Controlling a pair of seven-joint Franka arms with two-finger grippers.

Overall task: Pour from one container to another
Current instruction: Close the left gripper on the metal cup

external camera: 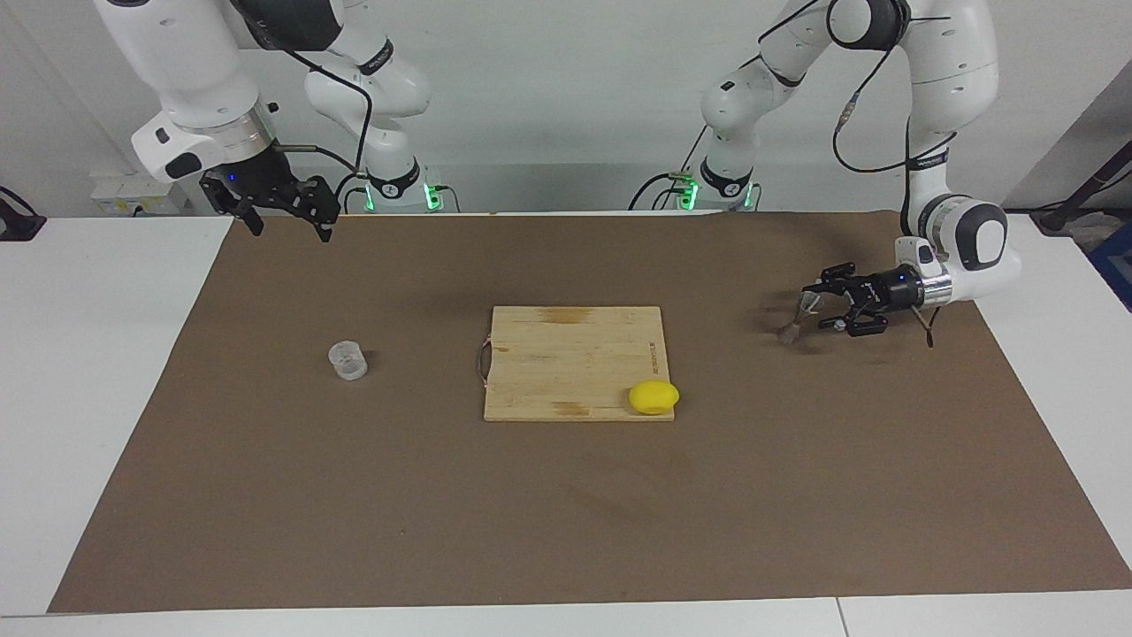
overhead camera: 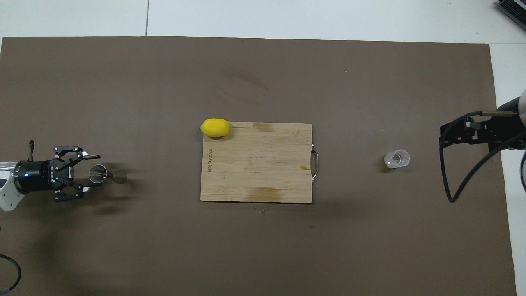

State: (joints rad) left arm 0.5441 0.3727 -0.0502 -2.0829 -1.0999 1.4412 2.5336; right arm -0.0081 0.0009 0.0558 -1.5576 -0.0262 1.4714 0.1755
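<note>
Brown bench (external camera: 265, 495): your left claw (external camera: 818, 305), fingers spread, has the upright jigger (external camera: 796, 320) between them; right claw (external camera: 283, 212), spread, waits high near the cup (external camera: 348, 361)

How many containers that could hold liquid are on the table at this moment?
2. The clear cup stands on the brown mat toward the right arm's end. The metal jigger stands upright toward the left arm's end, between the open fingers of the left gripper. None seems hidden.
</note>
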